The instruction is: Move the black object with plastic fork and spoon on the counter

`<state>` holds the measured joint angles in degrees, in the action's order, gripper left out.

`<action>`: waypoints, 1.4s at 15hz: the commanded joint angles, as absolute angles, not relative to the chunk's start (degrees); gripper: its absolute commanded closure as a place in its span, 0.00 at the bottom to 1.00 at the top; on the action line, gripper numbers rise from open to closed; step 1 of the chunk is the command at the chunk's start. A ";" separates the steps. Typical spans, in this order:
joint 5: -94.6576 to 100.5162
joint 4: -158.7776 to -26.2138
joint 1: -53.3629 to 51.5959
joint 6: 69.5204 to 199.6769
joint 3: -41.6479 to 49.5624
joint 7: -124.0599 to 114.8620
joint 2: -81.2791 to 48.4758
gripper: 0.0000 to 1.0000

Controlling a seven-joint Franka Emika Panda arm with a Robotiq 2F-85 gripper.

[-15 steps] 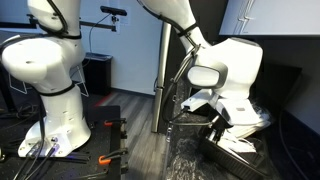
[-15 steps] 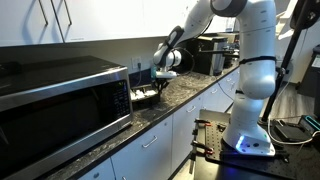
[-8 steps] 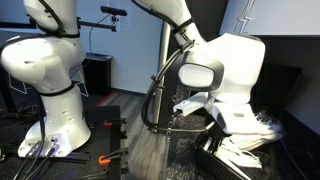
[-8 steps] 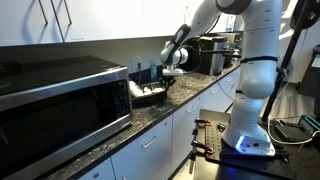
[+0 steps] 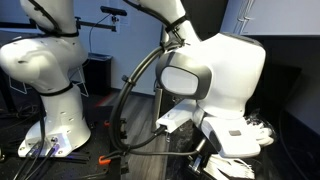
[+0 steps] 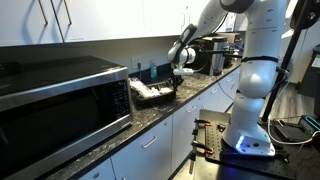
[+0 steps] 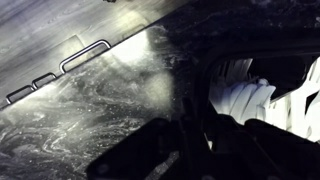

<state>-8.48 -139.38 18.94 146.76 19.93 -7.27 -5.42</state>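
The black tray (image 6: 153, 94) sits on the dark speckled counter (image 6: 195, 98) a little way from the microwave. It holds a heap of white plastic cutlery (image 6: 150, 88). My gripper (image 6: 176, 83) is at the tray's end farthest from the microwave. In the wrist view the dark fingers (image 7: 186, 140) straddle the tray's wall (image 7: 195, 90) and appear shut on it. The cutlery (image 7: 248, 95) lies just inside, and the counter (image 7: 90, 115) lies outside. In an exterior view my wrist hides the fingers, and only some cutlery (image 5: 256, 131) shows.
A steel microwave (image 6: 60, 95) stands on the counter near the tray. White cabinets with handles (image 7: 85, 55) run under the counter's edge. Dark appliances (image 6: 212, 55) stand at the counter's far end. My white robot base (image 5: 45, 70) stands on a black tabletop.
My gripper and the tray have slid along the counter away from the microwave. My wrist has swung closer to the near exterior camera and now fills more of that view.
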 commanded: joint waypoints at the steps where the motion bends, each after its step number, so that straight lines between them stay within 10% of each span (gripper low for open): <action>1: -2.84 -140.97 20.53 140.46 21.58 -2.39 -0.14 0.96; 7: 0.26 -139.45 21.73 138.54 22.46 -2.47 -0.88 0.86; 21: -10.67 -134.79 23.66 147.16 22.48 2.80 -7.02 0.96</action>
